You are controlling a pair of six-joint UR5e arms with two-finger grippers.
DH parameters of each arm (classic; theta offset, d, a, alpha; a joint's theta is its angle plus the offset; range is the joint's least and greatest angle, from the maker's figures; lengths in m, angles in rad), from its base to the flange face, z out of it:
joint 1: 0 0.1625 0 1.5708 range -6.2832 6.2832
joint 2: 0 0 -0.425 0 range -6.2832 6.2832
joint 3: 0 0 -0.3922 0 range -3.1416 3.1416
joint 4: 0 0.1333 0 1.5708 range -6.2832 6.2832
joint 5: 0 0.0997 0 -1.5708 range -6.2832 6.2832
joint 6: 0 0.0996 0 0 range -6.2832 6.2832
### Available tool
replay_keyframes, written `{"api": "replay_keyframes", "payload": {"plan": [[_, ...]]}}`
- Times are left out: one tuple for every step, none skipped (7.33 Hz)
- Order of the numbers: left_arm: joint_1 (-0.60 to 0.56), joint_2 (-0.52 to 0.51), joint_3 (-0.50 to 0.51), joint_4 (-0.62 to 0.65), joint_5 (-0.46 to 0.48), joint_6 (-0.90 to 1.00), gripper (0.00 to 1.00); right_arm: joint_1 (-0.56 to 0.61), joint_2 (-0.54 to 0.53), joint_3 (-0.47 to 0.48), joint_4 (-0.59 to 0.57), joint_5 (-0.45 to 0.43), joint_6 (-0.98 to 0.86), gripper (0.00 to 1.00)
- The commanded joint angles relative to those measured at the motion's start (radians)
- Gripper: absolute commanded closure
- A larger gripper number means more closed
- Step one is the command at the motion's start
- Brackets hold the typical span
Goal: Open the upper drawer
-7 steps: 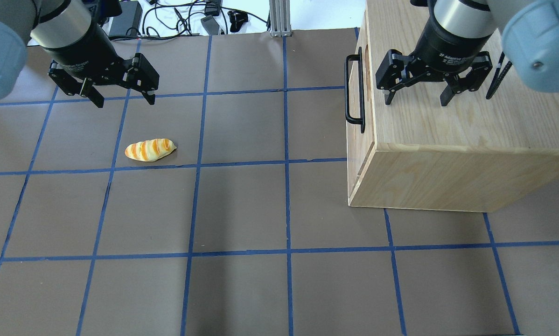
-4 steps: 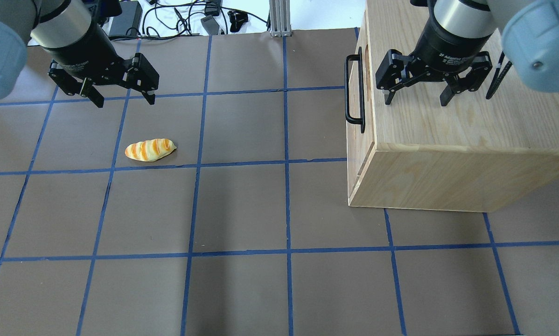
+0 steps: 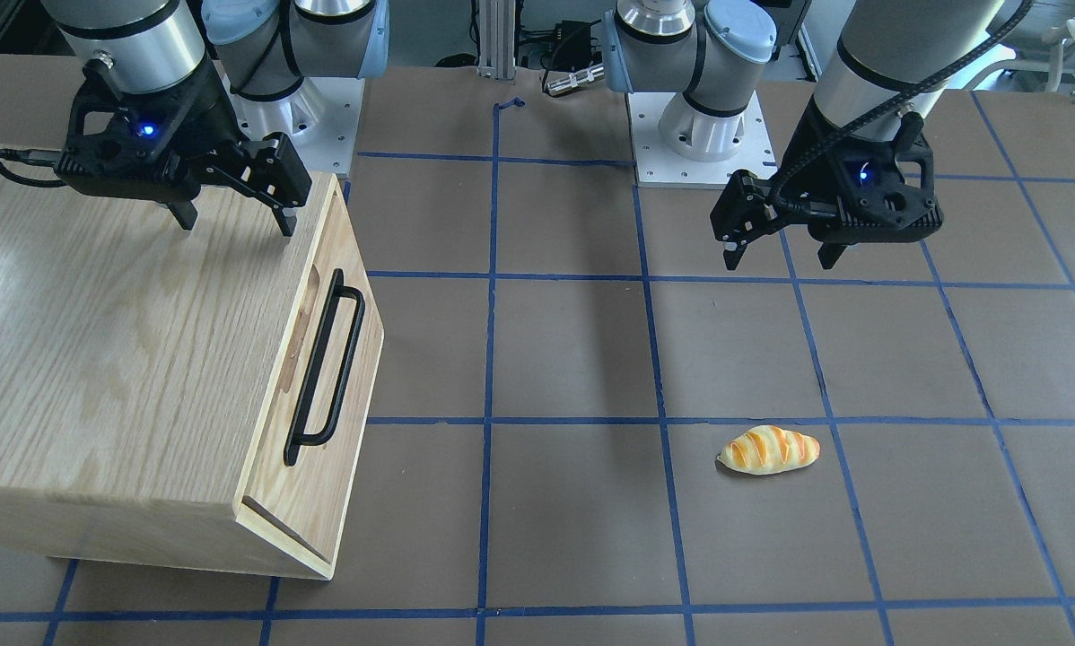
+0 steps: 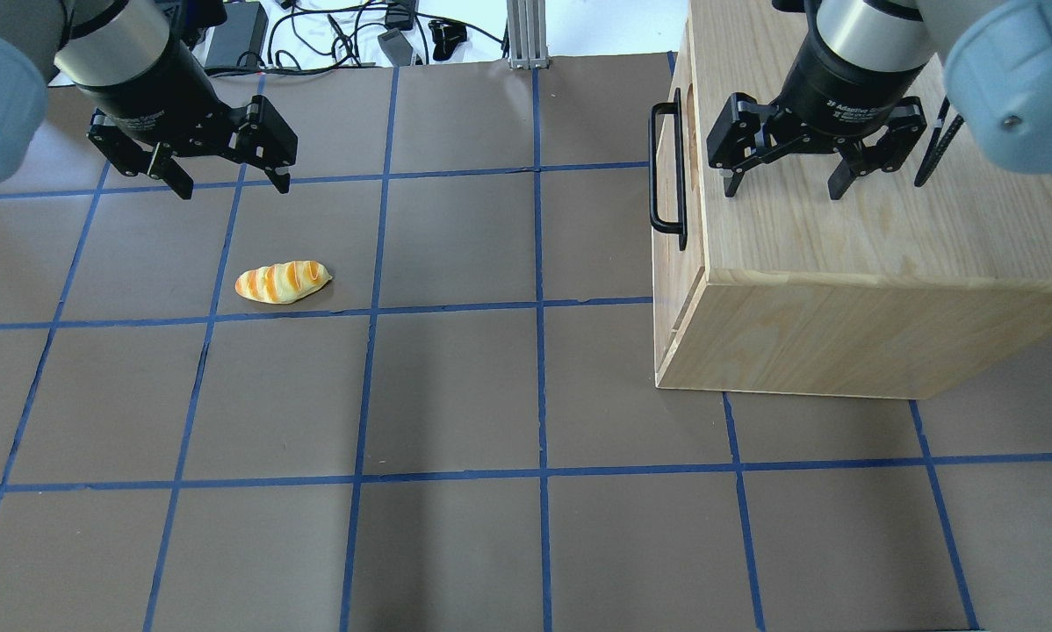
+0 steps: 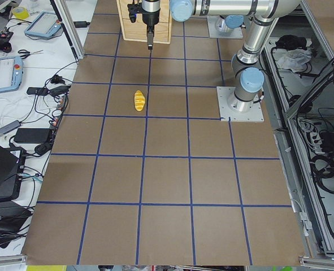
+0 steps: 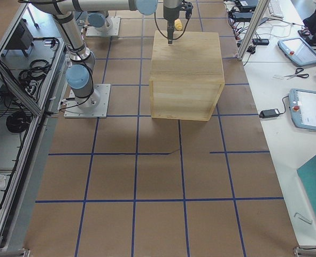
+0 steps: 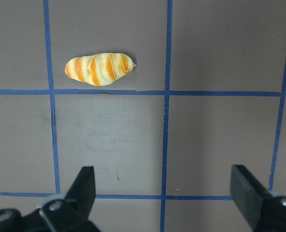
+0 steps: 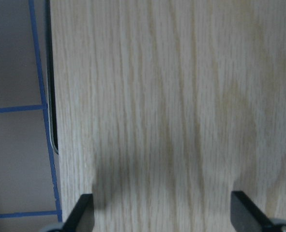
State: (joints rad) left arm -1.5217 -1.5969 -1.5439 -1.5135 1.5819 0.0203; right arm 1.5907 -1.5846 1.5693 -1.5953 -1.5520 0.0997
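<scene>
A: Upper drawer (image 3: 364,359)?
B: Shut, flush in the cabinet (image 4: 842,263), right of the overhead frame; bar handle (image 4: 653,167) untouched.
A: Hands?
B: Right hand (image 4: 782,189) spread wide, empty, over the cabinet top. Left hand (image 4: 234,189) equally wide, empty, upper left above the counter (image 4: 456,395). Looks like nothing done yet: reach, grip, pull all remain.

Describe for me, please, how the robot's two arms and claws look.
The left arm and right arm are silver tubes with pale blue joint caps. The left claw and right claw are black, each with two angular, linked fingers, white lettering on the round body and a small blue light. A black cable runs down the left arm's wrist.
</scene>
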Motion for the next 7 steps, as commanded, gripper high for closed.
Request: {"api": "replay_keyframes", "payload": {"plan": [[0.000, -0.003, 0.001, -0.001, -0.003, -0.002, 0.00, 0.000, 0.000, 0.000, 0.000, 0.000, 0.000, 0.00], [-0.002, -0.014, 0.008, -0.001, -0.003, -0.002, 0.00, 0.000, 0.000, 0.000, 0.000, 0.000, 0.000, 0.00], [-0.006, -0.026, 0.010, 0.006, 0.000, -0.008, 0.00, 0.000, 0.000, 0.000, 0.000, 0.000, 0.000, 0.00], [-0.011, -0.028, 0.011, 0.009, -0.005, -0.034, 0.00, 0.000, 0.000, 0.000, 0.000, 0.001, 0.000, 0.00], [-0.020, -0.031, 0.019, 0.010, -0.008, -0.092, 0.00, 0.000, 0.000, 0.000, 0.000, 0.001, 0.000, 0.00], [-0.046, -0.037, 0.030, 0.015, -0.008, -0.117, 0.00, 0.000, 0.000, 0.000, 0.000, 0.000, 0.000, 0.00], [-0.076, -0.049, 0.042, 0.028, -0.010, -0.181, 0.00, 0.000, 0.000, 0.000, 0.000, 0.001, 0.000, 0.00]]}}
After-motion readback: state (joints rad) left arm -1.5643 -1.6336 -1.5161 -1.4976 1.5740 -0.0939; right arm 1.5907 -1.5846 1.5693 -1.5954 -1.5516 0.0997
